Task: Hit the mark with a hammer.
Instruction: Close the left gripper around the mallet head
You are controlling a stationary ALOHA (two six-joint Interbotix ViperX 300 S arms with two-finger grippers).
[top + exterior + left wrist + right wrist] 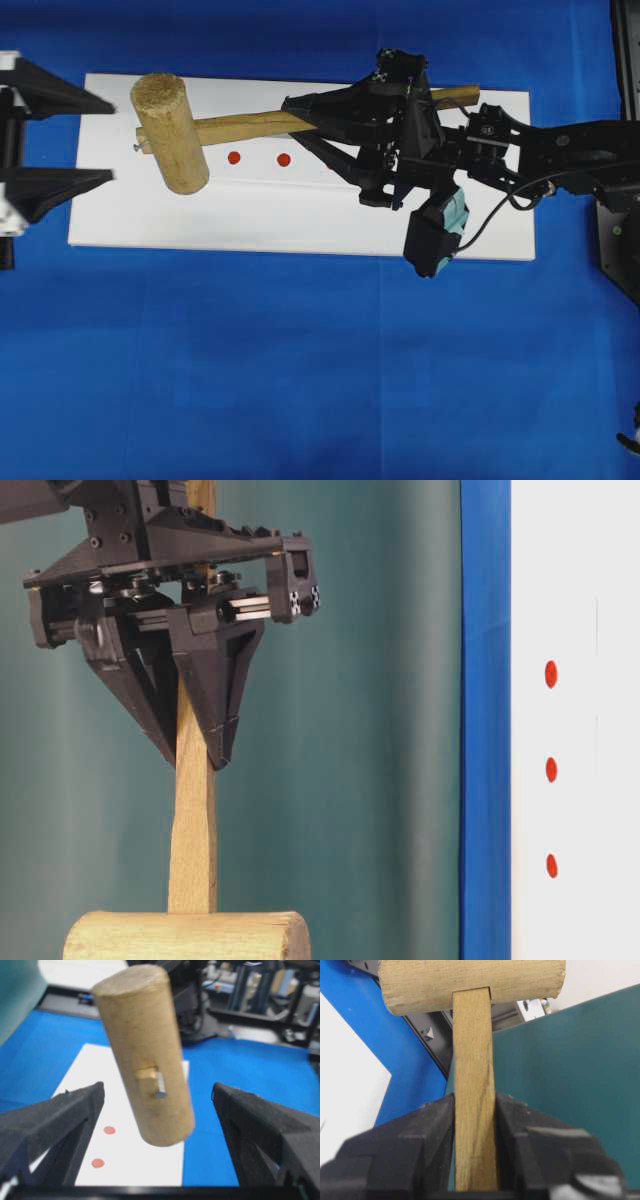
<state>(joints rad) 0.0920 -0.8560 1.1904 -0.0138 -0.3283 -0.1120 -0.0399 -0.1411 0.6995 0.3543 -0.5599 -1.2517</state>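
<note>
A: While your right gripper (475,1125) pinches the hammer (170,132) by its handle, where's the head?
B: Above the white block (300,215), near its left end; the mark is probably hidden.
A: And your left gripper (60,140)?
B: Jaws spread wide, holding nothing, just beyond the head.

the right gripper (300,118) is clamping the handle of the hammer (172,130) over the white block (300,225), the head lying near the block's left edge. two red dots (259,158) are showing beside the head. the left gripper (95,140) is gaping wide at the left edge.
</note>
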